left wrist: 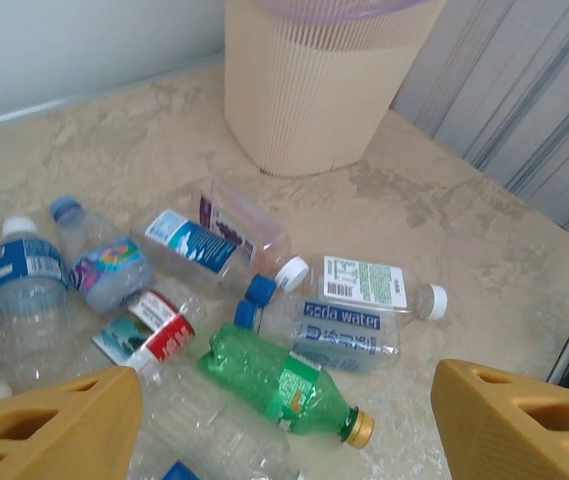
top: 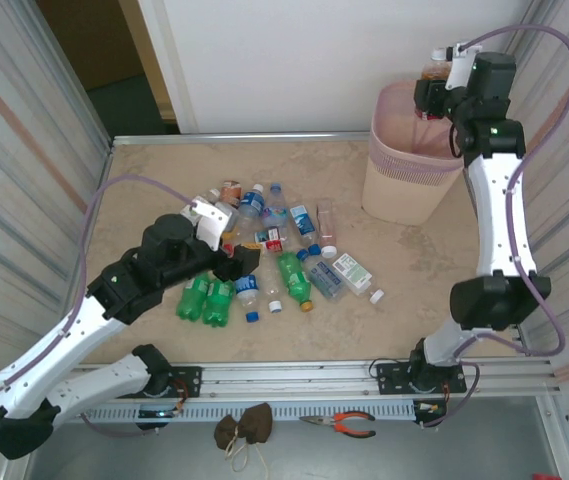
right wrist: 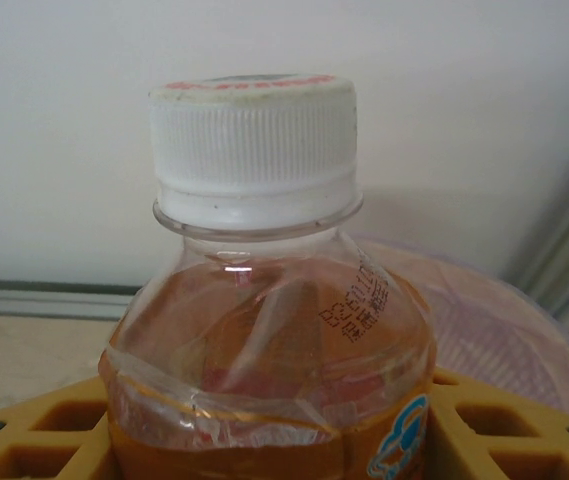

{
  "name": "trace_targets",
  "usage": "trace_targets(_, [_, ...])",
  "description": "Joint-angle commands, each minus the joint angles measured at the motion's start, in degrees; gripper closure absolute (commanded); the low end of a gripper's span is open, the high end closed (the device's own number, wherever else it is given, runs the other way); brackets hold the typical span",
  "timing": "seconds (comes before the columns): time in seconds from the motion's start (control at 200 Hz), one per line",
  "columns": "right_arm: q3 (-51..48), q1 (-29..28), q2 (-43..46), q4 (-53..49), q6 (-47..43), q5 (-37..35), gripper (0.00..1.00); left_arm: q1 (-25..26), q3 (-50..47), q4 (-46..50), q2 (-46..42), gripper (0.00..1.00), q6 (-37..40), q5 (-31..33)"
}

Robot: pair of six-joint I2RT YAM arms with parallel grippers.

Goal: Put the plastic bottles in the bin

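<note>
Orange bottle (right wrist: 264, 330) with a white cap (right wrist: 254, 130) sits upright in the right jaws, pinched at its body between the two yellow fingers (right wrist: 24, 445), which stand narrow around it. From above, that bottle (top: 436, 68) hangs over the pink bin (top: 404, 190) in the far right corner of the worktop (top: 164, 180). At the wrist, the bin's lined mouth (right wrist: 504, 320) shows low behind the bottle, on the right. The bottle's lower half is cut off at the frame's bottom edge, so its base can't be seen.

Over on the left, the rest of the bottles (top: 289, 245) lie on their sides in a loose heap mid-worktop, well apart from the bin. The left jaws stand wide with nothing between them, well above the heap's near left edge. Their fingers (left wrist: 54, 420) frame a green bottle (left wrist: 279, 380) with a gold cap, and just beyond it lie a clear, blue-labelled one (left wrist: 339, 335) and a white-capped one (left wrist: 374, 285).

In the overhead view, the left arm (top: 154, 265) covers part of the heap, so the count is unclear. In the left wrist view, the bin (left wrist: 314, 90) is cut off at the top of the frame.
</note>
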State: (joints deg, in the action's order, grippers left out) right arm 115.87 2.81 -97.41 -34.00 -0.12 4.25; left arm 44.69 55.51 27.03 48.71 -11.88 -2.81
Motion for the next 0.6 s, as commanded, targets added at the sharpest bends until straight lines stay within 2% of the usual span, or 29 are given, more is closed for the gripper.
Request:
trace_targets(0.0, [5.74, 1.18, -5.49, -7.97, 3.07, -5.25, 0.59, -0.29, -1.57, 0.33, -2.18, 0.23, -4.65, 2.18])
trace_targets(0.296, [19.52, 1.85, -20.67, -23.2, 5.12, -11.33, 0.6, -0.39, -4.51, 0.27, -2.8, 0.24, -6.93, 1.93])
trace_targets(0.591, [16.85, 1.85, -26.84, -27.5, 6.09, -12.13, 0.57, -1.31, -4.55, 2.33, -0.76, 0.24, -6.93, 2.04])
